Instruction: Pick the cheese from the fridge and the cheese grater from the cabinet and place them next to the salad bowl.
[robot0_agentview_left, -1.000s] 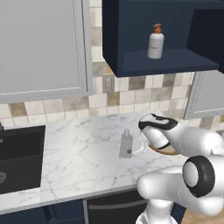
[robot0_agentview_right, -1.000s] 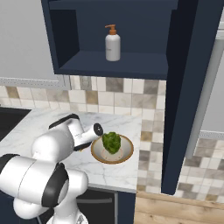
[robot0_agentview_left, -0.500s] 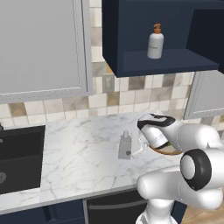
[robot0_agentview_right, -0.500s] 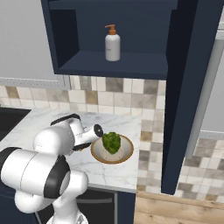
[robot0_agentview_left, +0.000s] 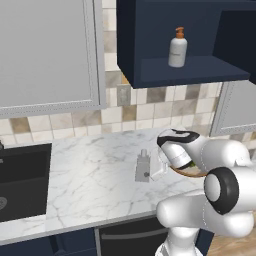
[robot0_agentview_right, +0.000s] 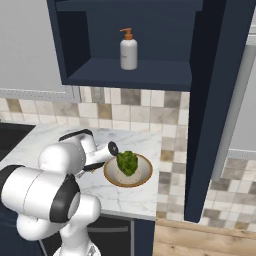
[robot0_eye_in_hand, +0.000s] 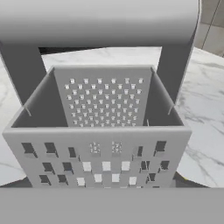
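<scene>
The cheese grater (robot0_agentview_left: 143, 166) stands upright on the white marble desk (robot0_agentview_left: 90, 175), just left of the salad bowl (robot0_agentview_right: 128, 170), which sits on the same surface with green leaves heaped in its middle. In the hand view the cheese grater (robot0_eye_in_hand: 98, 131) looms very close, its perforated faces and the wide bar of its handle directly ahead. The white arm reaches low over the desk, its hand close beside the grater on the bowl's side. The claw itself is partly hidden behind the arm's body in the right base view; its jaws stand wide apart, and whether they touch the grater cannot be told. Above, the navy cabinet (robot0_agentview_left: 185, 40) is open, with a white soap bottle (robot0_agentview_left: 177, 47) with an orange pump on its shelf. A dark sink (robot0_agentview_left: 20, 185) lies at the desk's left end.
</scene>
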